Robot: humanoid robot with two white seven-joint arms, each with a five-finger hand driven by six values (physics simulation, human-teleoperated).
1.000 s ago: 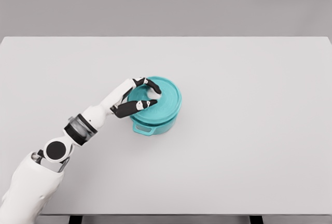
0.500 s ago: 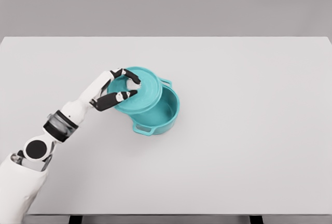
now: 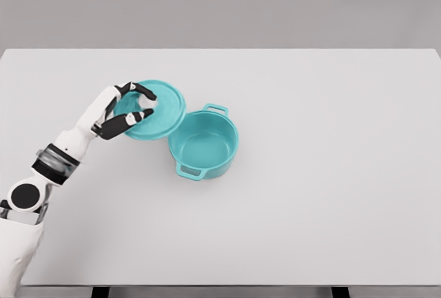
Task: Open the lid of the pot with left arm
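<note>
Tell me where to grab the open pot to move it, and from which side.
Take the pot by its near side handle, coming from the front edge of the table. That loop sticks out clear of the wall with bare table around it. The far handle would probably work too, but the lid, held in the left hand, hangs close beside the rim there.

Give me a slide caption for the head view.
Left hand holds the teal lid left of the open pot on the white table.
</note>
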